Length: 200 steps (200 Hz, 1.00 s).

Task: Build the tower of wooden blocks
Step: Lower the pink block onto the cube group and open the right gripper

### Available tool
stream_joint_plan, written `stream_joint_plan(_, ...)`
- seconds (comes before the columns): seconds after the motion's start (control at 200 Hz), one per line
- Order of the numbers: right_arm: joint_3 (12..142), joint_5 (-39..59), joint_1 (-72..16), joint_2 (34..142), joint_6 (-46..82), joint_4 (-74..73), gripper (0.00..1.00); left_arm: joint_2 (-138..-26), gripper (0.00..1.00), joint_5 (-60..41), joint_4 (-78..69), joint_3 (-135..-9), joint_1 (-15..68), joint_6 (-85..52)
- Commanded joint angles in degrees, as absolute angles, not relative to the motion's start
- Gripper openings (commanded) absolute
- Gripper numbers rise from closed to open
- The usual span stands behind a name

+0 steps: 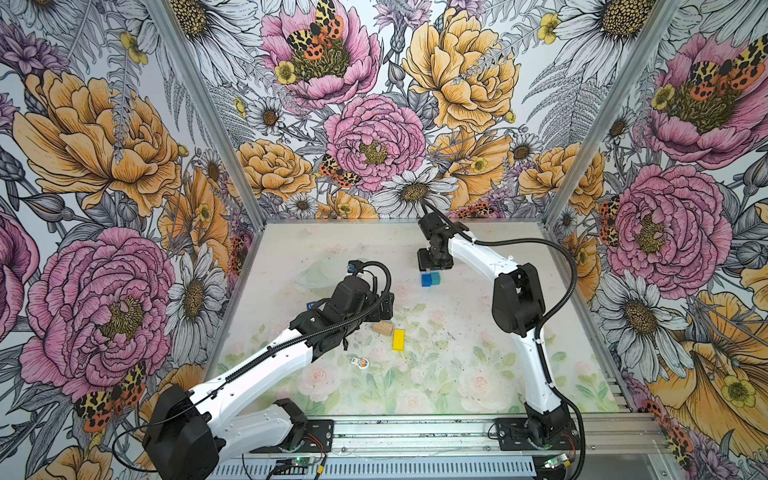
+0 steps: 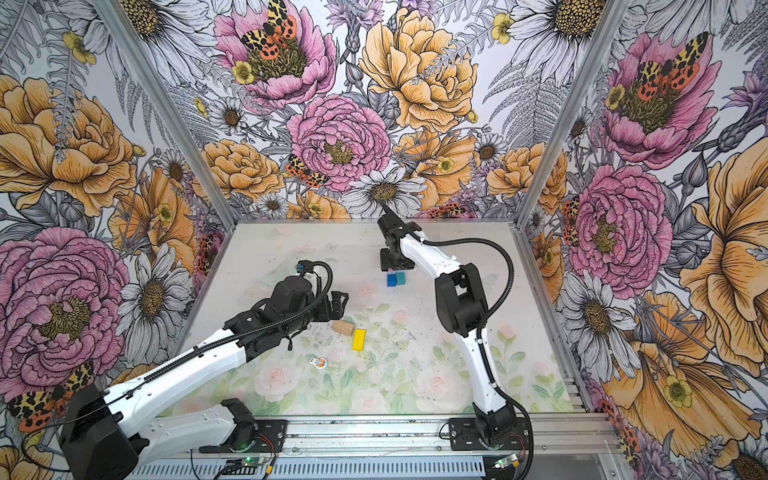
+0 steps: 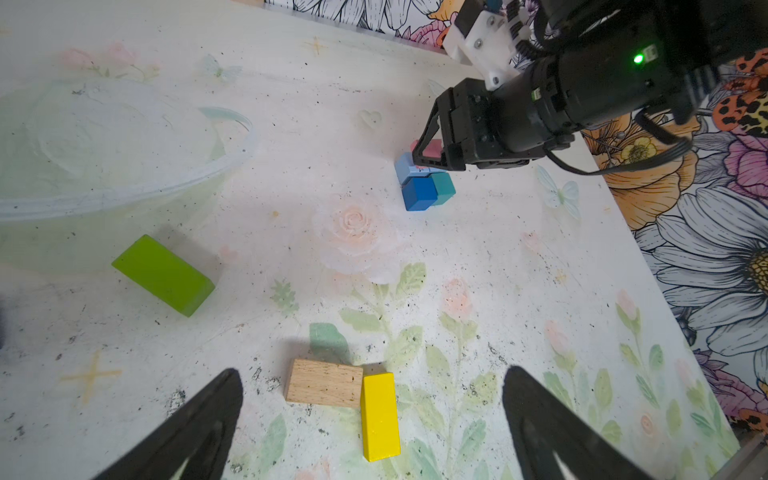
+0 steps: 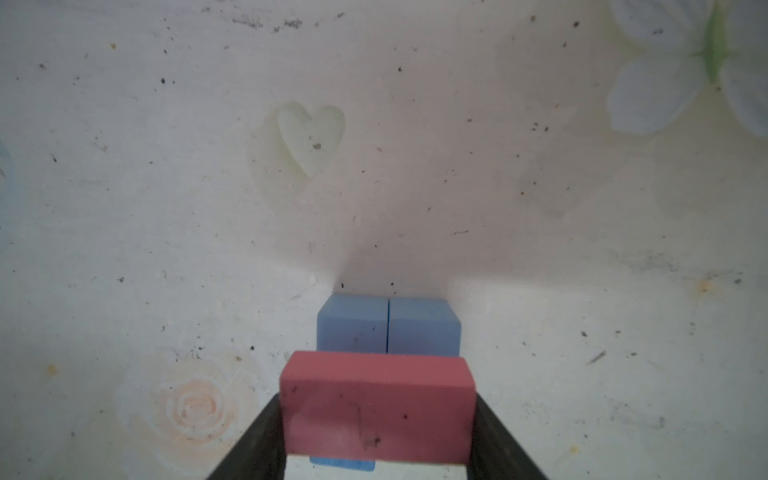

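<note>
Resting between right end effector (image 4: pixel 377 465) fingers: pink brick (image 4: pixel 377 405).

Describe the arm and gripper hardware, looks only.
Both arms have white link shells with black joint housings. A black corrugated cable conduit runs along the left arm and the right arm. The left gripper and right gripper have black tapered fingers. A green indicator light glows on the right wrist.

Around you stand three walls (image 1: pixel 374 124) papered with big pink and orange flowers, daisies and moths, joined by aluminium corner posts (image 1: pixel 208 112); the pale tabletop (image 1: pixel 457 374) carries faded roses, and light falls evenly
</note>
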<state>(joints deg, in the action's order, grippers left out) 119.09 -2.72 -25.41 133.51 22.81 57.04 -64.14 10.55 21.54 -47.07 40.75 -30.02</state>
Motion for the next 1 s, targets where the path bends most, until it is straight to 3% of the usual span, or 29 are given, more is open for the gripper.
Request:
stream_joint_plan(0.0, 120.94, -2.63, -24.88, 134.81, 22.11, 56.92, 0.48, -64.12, 0.99, 9.58, 20.12, -49.04, 40.69, -29.54)
stream_joint_plan(0.996, 123.04, -1.36, -24.53, 137.19, 23.11, 56.95, 0.49, -62.45, 0.99, 11.6, 20.06, -48.43, 40.52, -29.53)
